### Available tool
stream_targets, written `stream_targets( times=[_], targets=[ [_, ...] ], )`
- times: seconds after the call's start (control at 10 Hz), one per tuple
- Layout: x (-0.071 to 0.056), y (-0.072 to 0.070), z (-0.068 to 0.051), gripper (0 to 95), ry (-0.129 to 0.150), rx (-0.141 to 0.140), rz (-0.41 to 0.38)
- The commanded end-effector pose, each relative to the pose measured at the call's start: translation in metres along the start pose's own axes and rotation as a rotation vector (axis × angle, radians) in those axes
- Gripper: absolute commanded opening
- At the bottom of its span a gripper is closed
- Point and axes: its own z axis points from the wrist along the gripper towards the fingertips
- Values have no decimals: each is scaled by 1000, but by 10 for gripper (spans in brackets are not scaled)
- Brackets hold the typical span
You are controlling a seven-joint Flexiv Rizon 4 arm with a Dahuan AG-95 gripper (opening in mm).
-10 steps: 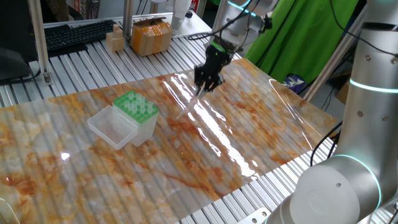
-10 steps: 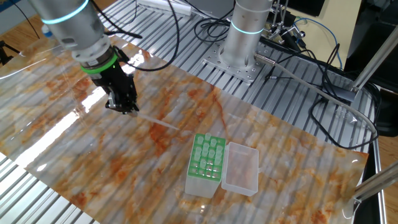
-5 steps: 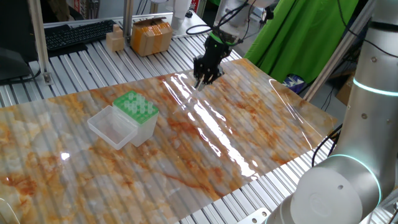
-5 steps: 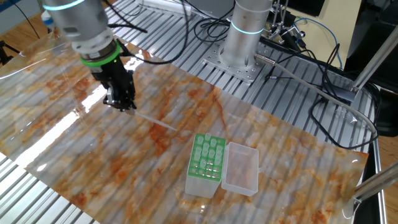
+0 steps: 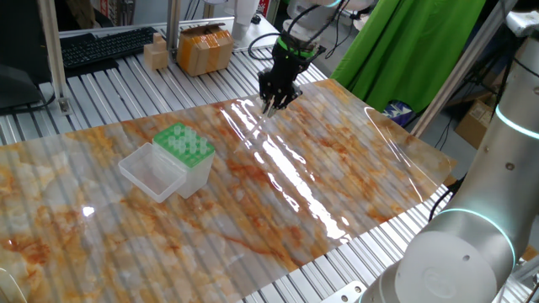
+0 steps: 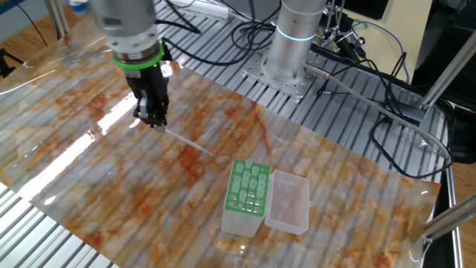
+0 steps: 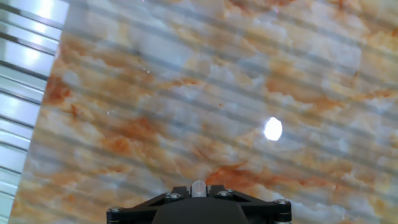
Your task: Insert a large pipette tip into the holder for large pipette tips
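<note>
One gripper (image 6: 154, 119) clamped on the wide end of the large pipette tip (image 6: 187, 142), holding it slanted above the marbled sheet (image 5: 337, 160), far and right of the green-topped holder for large pipette tips (image 5: 187, 151), well apart.

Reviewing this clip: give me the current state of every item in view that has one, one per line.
gripper: shut on large pipette tip, raised above the table.
large pipette tip: held at its wide end, slanting down, point toward the table.
holder: upright on the table, untouched.
clear lid: open, sticking out from the holder's top edge.
</note>
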Motion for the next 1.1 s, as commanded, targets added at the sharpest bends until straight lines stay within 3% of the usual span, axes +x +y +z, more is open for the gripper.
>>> stream_targets(
  times=[0.1,0.2,0.4,0.9,1.1],
  targets=[
    [3,0,-1,0,-22,6,11],
    [3,0,-2,0,-26,9,11],
    [8,-1,-3,0,-63,23,9],
    [9,-2,-3,0,-89,34,-49],
    [9,-2,-3,0,-123,43,-62]
  ],
)
